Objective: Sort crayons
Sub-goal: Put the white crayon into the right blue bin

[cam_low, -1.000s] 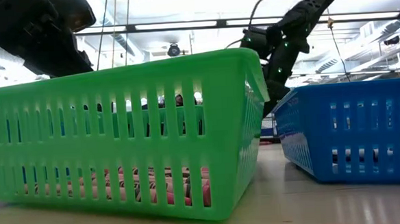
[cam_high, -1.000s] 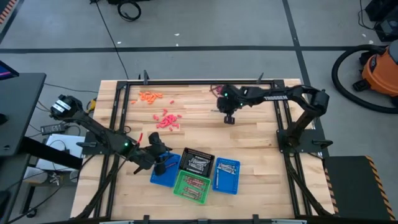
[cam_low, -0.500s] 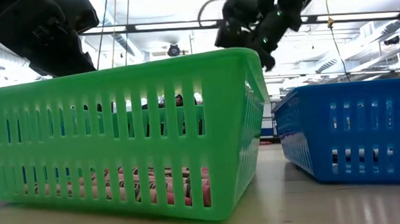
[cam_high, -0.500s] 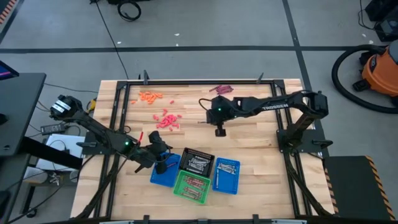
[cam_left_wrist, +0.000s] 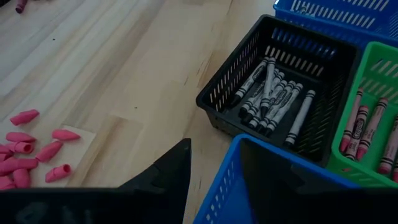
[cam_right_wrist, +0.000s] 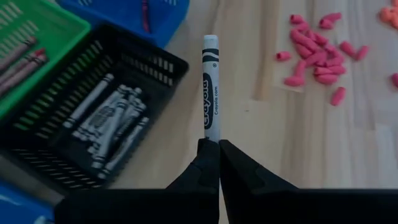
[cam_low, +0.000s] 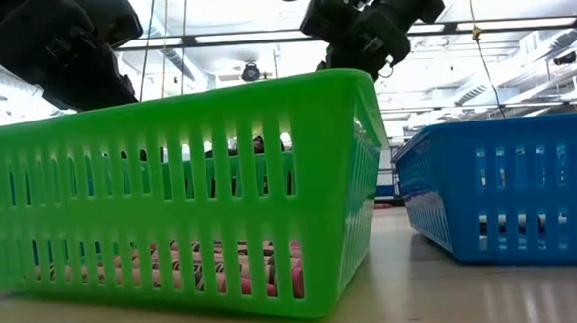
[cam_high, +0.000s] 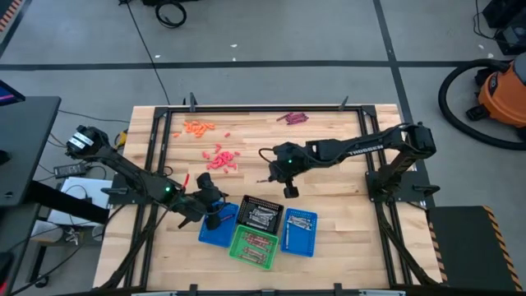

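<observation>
Silvery-grey crayon (cam_right_wrist: 211,90), black-banded, pinched in right gripper (cam_right_wrist: 218,155) jaws; left gripper (cam_left_wrist: 214,165) jaws spread

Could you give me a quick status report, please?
Right pincer shut on grey crayon, near black basket. Left pincer open over blue basket. Nothing blocking.

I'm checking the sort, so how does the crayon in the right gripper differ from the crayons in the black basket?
The held crayon is alone, clamped in the right gripper above bare table; the basket crayons lie loose in a pile in the black basket. Both have grey-white wrappers.
</observation>
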Robot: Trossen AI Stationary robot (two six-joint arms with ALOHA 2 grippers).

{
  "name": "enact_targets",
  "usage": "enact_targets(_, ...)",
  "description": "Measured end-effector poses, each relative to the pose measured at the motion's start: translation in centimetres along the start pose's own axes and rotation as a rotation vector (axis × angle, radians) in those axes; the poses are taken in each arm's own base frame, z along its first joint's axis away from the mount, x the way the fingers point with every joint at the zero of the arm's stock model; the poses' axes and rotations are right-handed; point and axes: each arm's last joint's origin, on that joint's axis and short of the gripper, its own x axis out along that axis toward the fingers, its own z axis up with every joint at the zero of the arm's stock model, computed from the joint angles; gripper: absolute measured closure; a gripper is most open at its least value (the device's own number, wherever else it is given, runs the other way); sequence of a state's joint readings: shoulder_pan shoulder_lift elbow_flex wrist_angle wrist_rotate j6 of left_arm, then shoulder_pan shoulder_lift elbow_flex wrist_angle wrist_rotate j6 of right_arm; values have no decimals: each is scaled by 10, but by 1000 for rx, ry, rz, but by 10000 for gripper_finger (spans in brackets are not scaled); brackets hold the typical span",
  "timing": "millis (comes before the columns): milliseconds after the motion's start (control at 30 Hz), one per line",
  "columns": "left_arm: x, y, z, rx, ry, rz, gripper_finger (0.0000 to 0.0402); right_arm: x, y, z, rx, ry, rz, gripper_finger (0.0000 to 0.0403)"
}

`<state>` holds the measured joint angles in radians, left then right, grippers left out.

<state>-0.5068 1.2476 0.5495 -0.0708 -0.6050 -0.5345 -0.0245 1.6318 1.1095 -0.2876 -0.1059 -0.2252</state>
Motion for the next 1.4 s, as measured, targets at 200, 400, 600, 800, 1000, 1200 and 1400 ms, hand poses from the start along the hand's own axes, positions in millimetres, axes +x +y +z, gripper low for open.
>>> enact_targets(200, 0, 0, 0, 0, 0, 0, 253, 1, 17, -4, 71, 67, 112, 391)
enact_targets(400, 0, 0, 0, 21, 0, 0, 253, -8, 37, -11, 143, 175, 184, 391)
enact_targets(600, 0, 0, 0, 26, -1, 0, 253, -13, 58, -16, 298, 287, 344, 391)
enact_targets(800, 0, 0, 0, 30, -1, 0, 253, -11, 81, -25, 309, 386, 354, 391)
enact_targets(1000, 0, 0, 0, 29, -2, -1, 253, -12, 105, -24, 304, 409, 349, 391)
enact_targets(1200, 0, 0, 0, 28, -3, -2, 253, -9, 118, -35, 311, 459, 254, 391)
enact_targets(1400, 0, 0, 0, 26, -5, -3, 253, -3, 118, -46, 387, 464, 211, 380)
